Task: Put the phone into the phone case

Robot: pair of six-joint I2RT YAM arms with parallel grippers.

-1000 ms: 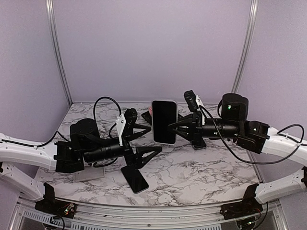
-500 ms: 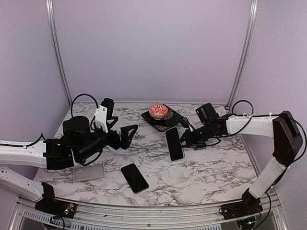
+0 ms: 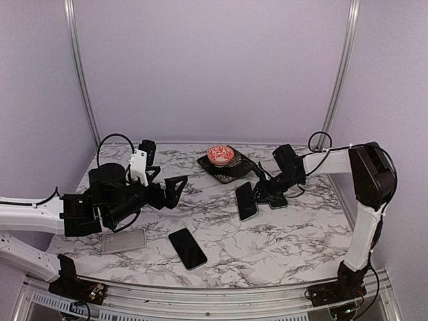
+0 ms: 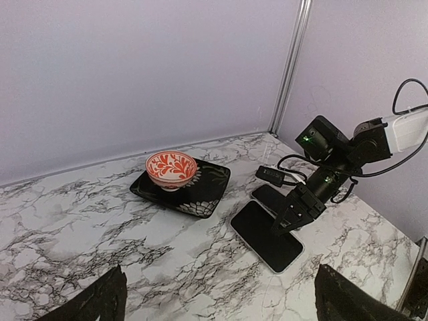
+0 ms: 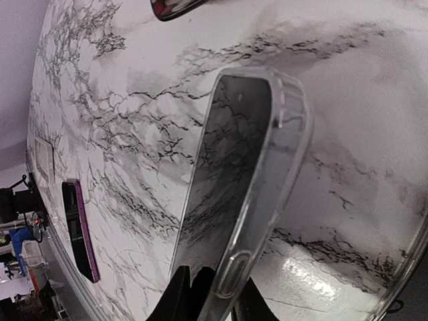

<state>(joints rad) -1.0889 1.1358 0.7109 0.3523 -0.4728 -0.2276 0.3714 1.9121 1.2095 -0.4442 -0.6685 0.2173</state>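
Note:
A black phone in a clear phone case (image 3: 245, 200) lies almost flat on the marble table (image 3: 294, 234), right of centre. My right gripper (image 3: 258, 193) is opening at its near edge. In the right wrist view the fingers (image 5: 179, 294) sit on either side of the case rim (image 5: 267, 200), and the glossy screen reflects the marble. The left wrist view shows the same cased phone (image 4: 264, 235) under the right gripper (image 4: 291, 217). My left gripper (image 3: 172, 179) hangs open and empty at the left, its fingertips (image 4: 100, 301) far apart.
A second black phone (image 3: 187, 247) with a magenta edge lies at the front centre. A pale empty case (image 3: 124, 239) is to its left. A red patterned bowl (image 3: 221, 155) sits on a black tray (image 3: 235, 172) at the back. A dark flat item (image 4: 271, 195) lies to the right of the cased phone.
The right arm has stretched out and brought the cased phone down from upright in the air to the table. The left gripper has pulled back to the left and opened fully.

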